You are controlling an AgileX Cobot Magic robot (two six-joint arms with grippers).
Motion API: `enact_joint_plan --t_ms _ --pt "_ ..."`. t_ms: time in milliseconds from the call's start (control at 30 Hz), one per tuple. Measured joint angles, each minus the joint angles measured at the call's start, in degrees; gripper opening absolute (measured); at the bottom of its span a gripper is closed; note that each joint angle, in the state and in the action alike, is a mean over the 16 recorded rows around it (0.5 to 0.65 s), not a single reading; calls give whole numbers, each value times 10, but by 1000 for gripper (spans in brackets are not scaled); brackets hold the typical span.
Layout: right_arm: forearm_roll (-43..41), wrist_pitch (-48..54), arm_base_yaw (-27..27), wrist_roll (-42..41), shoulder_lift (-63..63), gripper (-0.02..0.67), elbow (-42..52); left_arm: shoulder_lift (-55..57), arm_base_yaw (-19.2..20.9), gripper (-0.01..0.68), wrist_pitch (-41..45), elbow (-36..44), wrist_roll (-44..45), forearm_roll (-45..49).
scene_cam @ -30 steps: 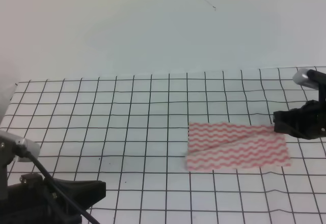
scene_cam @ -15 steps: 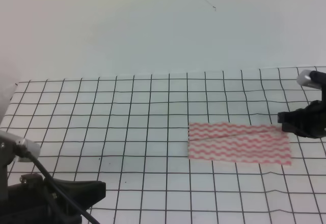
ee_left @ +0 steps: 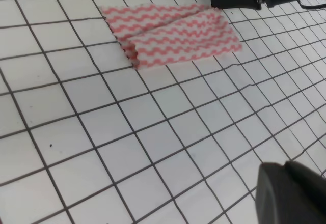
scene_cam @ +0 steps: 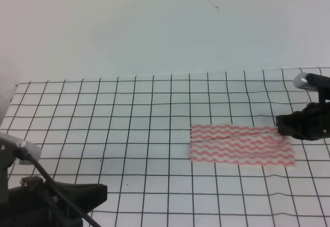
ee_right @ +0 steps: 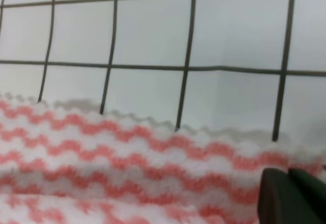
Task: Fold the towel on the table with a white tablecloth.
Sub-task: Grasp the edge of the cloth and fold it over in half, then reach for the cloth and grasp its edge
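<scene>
Lying folded, towel, right end effector at its far-right corner

The towel lies on the white tablecloth at centre right of the frame. The right gripper sits at its upper right corner. The left gripper stays in the lower left, well apart.

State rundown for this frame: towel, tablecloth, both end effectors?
towel: folded into a long strip, lying flat, fold seam visible along the top layer
tablecloth: spread over the table, slight ripples near the towel
right end effector: at the towel's far right corner, open or shut unclear
left end effector: low at the near left, away from the towel, state unclear
</scene>
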Motion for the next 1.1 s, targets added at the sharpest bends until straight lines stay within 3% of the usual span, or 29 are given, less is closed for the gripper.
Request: enact_joint_plan --t_ms 267,500,767,1100 --pt "0 12 0 -10 2 111 -23 0 0 1 5 0 -4 0" --pt "-32 99 8 -66 0 173 -72 0 0 1 6 0 -9 0" --pt "-225 220 59 -49 18 185 -187 0 0 1 6 0 -11 0" --pt "-487 261 152 78 79 186 -316 0 0 1 7 0 -12 1"
